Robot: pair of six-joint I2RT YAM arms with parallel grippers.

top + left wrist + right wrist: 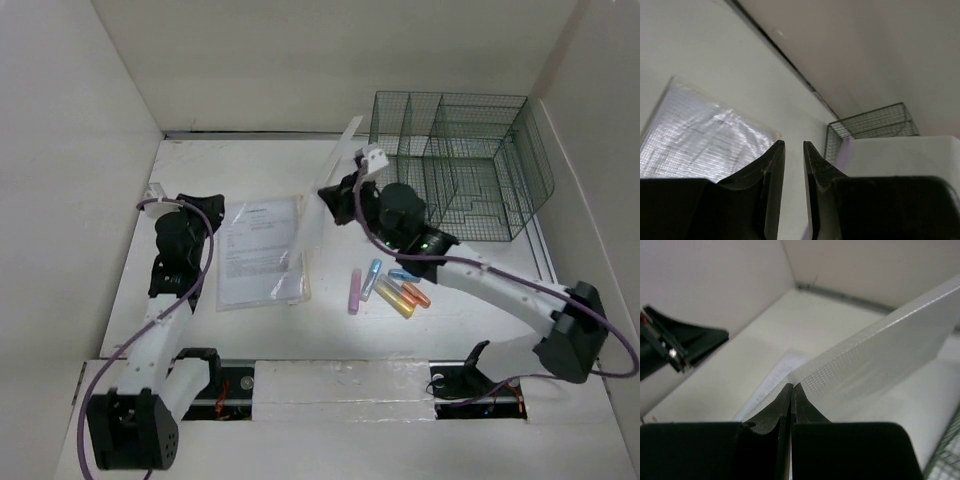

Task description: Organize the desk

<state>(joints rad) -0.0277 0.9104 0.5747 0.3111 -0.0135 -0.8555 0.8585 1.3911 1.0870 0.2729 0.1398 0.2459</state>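
Observation:
The desk point(250, 165) is a white tabletop between white walls. My right gripper point(332, 190) is shut on the edge of a clear plastic sleeve point(325, 185) and holds it tilted up on edge above the desk. In the right wrist view the jaws point(792, 386) pinch its corner and the sleeve point(880, 355) runs up to the right. A second sleeve with a printed page point(260, 250) lies flat at centre left. My left gripper point(205, 205) hovers at that page's left edge, slightly open and empty point(794, 145). The page point(695, 140) shows at its lower left.
A dark green wire-mesh organizer point(460, 165) stands at the back right and shows in the left wrist view point(870, 125). Several coloured markers point(390, 288) lie loose in front of the right arm. White walls close in on three sides.

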